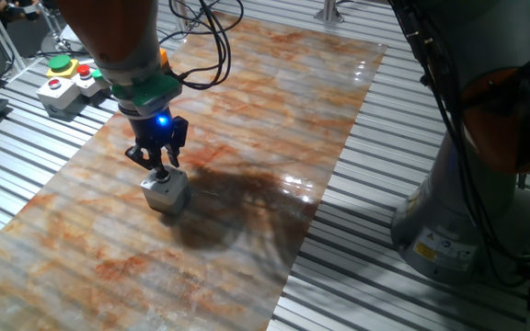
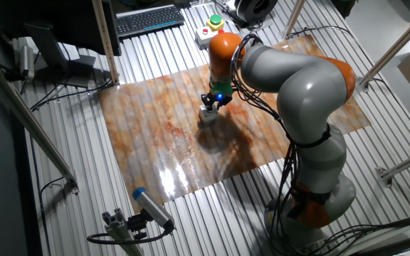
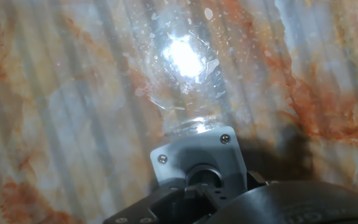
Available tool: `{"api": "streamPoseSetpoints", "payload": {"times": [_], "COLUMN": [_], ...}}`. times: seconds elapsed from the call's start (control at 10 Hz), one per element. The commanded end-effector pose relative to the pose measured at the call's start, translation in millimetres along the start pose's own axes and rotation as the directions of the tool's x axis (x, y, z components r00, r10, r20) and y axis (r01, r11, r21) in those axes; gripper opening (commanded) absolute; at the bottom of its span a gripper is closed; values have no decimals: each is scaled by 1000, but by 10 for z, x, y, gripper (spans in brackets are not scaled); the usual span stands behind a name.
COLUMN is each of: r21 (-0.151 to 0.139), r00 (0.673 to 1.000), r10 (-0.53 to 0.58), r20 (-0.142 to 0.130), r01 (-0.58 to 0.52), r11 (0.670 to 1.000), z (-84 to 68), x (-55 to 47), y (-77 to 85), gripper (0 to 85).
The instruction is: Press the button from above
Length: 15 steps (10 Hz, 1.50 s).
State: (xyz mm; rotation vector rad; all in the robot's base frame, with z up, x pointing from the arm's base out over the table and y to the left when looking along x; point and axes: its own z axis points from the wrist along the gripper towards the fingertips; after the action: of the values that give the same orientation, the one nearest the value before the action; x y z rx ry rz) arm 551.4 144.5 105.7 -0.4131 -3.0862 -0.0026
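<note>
Button box (image 1: 165,191) sits mid-counter (image 1: 247,138), directly under the gripper (image 1: 161,169). I'd judge it rigid and light, so it may skid on the glossy marble. No grasp needed: press straight down on the centre cap (image 3: 201,176). The hand view best shows cap and corner screws; the fixed views show alignment. The jaws are partly open.

A button box (image 1: 165,192) sits on a mat (image 1: 247,138) spread over the table (image 1: 385,184), with the gripper (image 1: 158,166) directly above the box and touching its top. In one fixed view, a control box (image 1: 67,81) lies beyond the button box to the left, off the mat's far corner; the robot's base (image 1: 458,211) stands to its right, off the mat.
</note>
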Motion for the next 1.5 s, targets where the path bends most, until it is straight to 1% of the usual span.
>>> {"api": "streamPoseSetpoints", "payload": {"times": [0.0, 0.4, 0.6, 0.8, 1.0, 1.1, 1.4], "r21": [-1, 5, 10, 8, 13, 4, 16], "r00": [1000, 1000, 1000, 1000, 1000, 1000, 1000], "r10": [0, 2, 0, -3, -8, -4, 3], "r20": [1, -11, -11, -12, -14, -21, -20], "r01": [0, -2, 0, 3, 8, 5, -3], "r11": [1000, 1000, 1000, 1000, 1000, 1000, 1000], "z": [-26, -180, -251, -364, -486, -551, -699], "x": [-10, -22, -21, -6, -4, -19, -33], "y": [-2, 16, 27, 6, -14, -17, 4], "gripper": [340, 340, 340, 340, 340, 340, 340]}}
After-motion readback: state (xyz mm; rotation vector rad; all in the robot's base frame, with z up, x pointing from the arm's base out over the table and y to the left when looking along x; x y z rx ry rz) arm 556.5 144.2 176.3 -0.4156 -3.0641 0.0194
